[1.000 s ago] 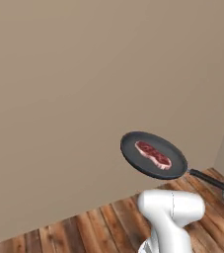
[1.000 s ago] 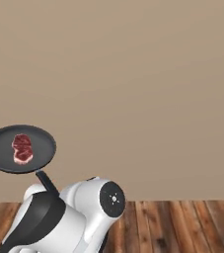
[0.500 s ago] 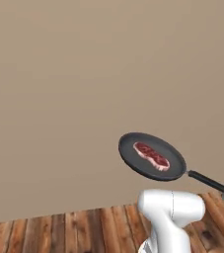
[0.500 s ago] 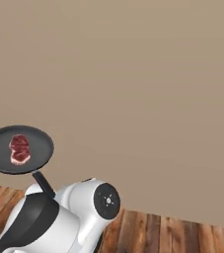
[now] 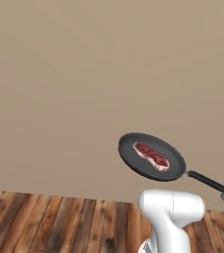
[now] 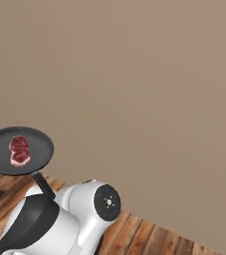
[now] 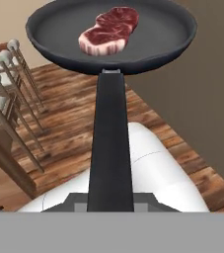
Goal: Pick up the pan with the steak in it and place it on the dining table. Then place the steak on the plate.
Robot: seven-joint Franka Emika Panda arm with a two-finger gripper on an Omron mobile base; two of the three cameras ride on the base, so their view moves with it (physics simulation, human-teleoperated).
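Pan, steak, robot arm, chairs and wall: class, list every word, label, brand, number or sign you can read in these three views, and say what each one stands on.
None: no readable text anywhere.
The pan and its handle are plain black.
The steak bears no label.
The wall, wooden floor and chairs carry no writing.

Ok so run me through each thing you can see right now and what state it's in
pan: lifted off any surface, carried in the air by its handle, roughly level.
steak: raw, lying flat inside the pan, slightly off centre.
gripper: shut on the pan's handle; its fingertips show on either side of the handle in the hand view.
chairs: upright on the wooden floor, at the left of the hand view.
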